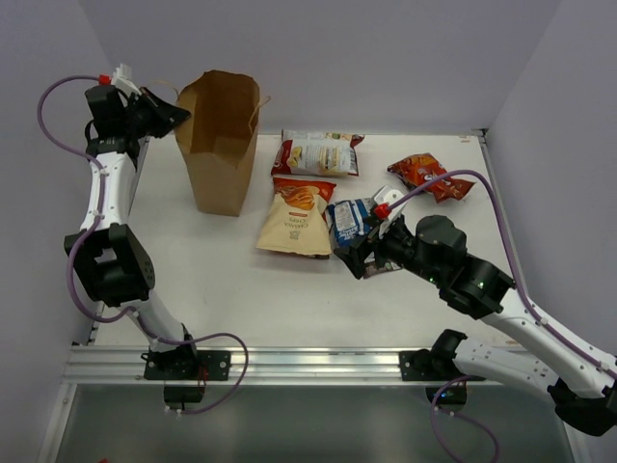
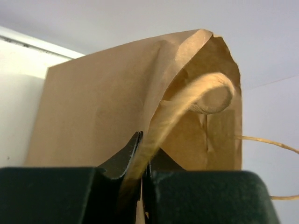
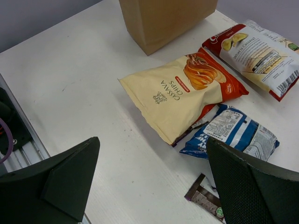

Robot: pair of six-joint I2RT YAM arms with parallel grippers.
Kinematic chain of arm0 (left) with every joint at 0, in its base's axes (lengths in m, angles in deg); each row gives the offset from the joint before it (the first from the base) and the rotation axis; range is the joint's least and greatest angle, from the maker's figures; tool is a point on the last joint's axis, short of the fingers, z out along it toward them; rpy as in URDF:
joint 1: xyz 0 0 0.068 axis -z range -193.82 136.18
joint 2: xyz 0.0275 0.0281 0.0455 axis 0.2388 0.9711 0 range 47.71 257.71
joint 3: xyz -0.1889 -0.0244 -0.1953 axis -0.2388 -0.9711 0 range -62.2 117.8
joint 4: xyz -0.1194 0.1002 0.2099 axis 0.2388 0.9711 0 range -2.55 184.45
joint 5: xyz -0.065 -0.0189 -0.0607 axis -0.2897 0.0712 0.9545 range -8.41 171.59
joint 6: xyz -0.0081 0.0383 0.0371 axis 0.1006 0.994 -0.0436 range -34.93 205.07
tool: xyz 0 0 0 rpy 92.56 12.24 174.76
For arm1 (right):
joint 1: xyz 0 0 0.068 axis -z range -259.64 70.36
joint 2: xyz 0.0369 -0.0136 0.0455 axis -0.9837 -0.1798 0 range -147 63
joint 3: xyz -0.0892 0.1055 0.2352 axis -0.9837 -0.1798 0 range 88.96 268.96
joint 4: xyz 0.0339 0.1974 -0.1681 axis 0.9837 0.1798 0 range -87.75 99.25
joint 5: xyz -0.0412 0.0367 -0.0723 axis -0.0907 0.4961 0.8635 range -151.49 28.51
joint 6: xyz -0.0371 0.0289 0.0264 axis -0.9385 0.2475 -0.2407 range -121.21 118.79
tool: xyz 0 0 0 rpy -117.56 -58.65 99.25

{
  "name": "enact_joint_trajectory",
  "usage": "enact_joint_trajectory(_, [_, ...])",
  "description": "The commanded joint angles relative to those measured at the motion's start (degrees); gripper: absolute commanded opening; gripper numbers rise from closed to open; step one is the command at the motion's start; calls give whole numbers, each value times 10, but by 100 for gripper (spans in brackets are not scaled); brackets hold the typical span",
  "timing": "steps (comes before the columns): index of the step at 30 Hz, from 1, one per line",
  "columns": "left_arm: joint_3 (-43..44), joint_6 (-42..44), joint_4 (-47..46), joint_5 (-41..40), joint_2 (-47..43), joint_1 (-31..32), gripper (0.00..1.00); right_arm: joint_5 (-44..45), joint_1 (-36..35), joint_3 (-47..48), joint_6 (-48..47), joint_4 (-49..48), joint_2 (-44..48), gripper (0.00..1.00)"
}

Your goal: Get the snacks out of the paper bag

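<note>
My left pincer is clamped on the top edge of the paper bag, which stands upright near the table's far left corner. It is light kraft that I judge will crease or tip, so the rim is where to steady it. That arm reaches high and far, while my right pincer hangs wide and empty over the crinkly snacks toward the right edge.

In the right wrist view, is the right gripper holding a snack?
No: the right gripper is open and empty, and the cassava chips bag lies untouched on the table beyond it.
</note>
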Motion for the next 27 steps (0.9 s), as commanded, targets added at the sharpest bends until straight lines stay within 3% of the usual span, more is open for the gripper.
enact_joint_trajectory(1, [-3, 35, 16, -23, 12, -1, 9, 2, 1, 8, 8, -8, 2, 99])
enact_joint_trajectory(8, [12, 87, 70, -71, 6, -8, 23, 1, 1, 7, 8, -6, 1, 99])
enact_joint_trajectory(18, [53, 141, 142, -158, -28, -11, 75, 4, 1, 9, 8, -2, 5, 99])
enact_joint_trajectory(22, [52, 156, 154, -163, -51, -10, 86, 3, 1, 11, 8, -3, 3, 99])
enact_joint_trajectory(27, [54, 160, 162, -145, -70, -10, 93, 8, 1, 16, 11, 0, 5, 99])
